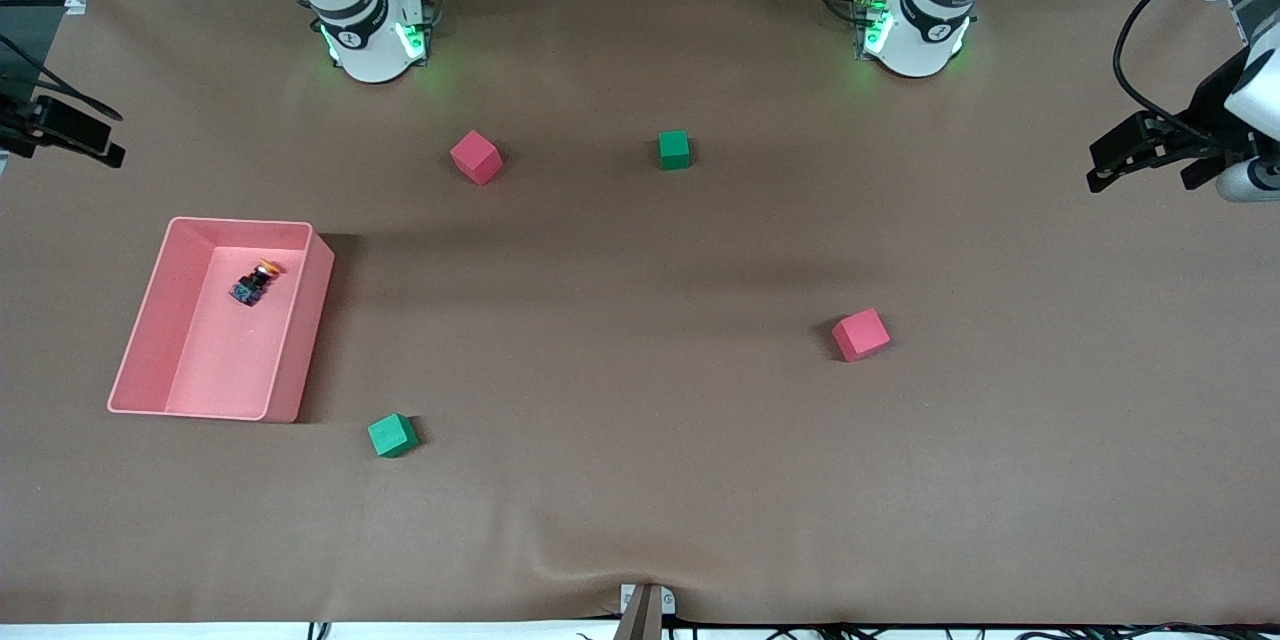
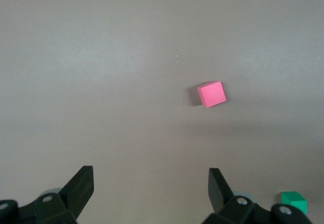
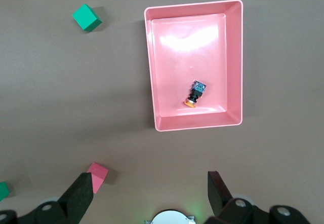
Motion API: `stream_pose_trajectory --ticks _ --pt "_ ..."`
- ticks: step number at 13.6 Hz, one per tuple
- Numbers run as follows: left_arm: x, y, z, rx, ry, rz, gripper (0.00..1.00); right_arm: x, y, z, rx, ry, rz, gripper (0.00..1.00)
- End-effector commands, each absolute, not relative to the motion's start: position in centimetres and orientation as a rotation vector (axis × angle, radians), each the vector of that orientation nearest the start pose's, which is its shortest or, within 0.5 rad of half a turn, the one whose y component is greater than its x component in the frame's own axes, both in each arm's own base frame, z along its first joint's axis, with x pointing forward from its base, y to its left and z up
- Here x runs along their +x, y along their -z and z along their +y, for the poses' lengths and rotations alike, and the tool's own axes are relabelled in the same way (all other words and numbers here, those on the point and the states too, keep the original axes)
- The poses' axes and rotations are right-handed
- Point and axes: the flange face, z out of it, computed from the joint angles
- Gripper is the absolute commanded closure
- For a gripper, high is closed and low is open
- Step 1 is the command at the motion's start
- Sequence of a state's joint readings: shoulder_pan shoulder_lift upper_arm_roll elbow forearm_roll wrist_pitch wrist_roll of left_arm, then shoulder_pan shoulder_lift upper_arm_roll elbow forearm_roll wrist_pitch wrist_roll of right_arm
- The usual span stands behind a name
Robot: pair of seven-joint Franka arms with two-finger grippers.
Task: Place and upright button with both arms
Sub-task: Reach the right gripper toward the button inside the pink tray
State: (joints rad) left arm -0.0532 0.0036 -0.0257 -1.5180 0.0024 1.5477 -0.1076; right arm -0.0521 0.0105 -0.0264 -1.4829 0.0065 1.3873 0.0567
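The button [image 1: 255,282] lies on its side inside the pink tray [image 1: 300,340] at the right arm's end of the table, its orange cap pointing away from the front camera. The right wrist view shows the button [image 3: 195,94] from high above in the tray [image 3: 150,72]. My right gripper [image 1: 105,135] hangs open and empty in the air past the tray, at that end of the table; its fingers [image 3: 81,196] frame bare table. My left gripper [image 1: 1140,165] is open and empty in the air at the left arm's end, and the left wrist view shows it [image 2: 150,176] over bare table.
Two red cubes [image 1: 475,157] [image 1: 860,334] and two green cubes [image 1: 674,149] [image 1: 391,435] are scattered on the brown table. The left wrist view shows a red cube [image 2: 211,93] and a green cube [image 2: 293,202]. The right wrist view shows a green cube [image 3: 86,17] and a red cube [image 3: 97,176].
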Motion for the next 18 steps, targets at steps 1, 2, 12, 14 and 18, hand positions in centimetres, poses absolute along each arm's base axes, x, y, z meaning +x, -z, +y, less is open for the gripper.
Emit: stream_pose_trajectory --ticks 1,2,12,14,18 --pt "55.4 -64.7 -4.5 -3.147 0.040 -0.048 0.00 53.1 -63.7 -4.3 -3.114 -0.160 0.213 0.00" --pt "55.4 -64.7 -4.5 -3.144 0.038 -0.041 0.00 53.1 -63.6 -4.3 -3.114 -0.165 0.215 0.00" --pt "55.4 -64.6 -4.6 -3.140 0.034 -0.056 0.00 56.3 -49.0 -13.2 -3.172 -0.239 0.303 0.00" --pt "55.4 -64.6 -4.5 -3.139 0.034 -0.056 0.00 56.8 -44.7 -13.7 -3.170 -0.297 0.266 0.00" --pt "55.4 -64.7 -4.1 -3.139 0.037 -0.048 0.00 56.1 -38.0 -13.5 -3.227 -0.203 0.123 0.00"
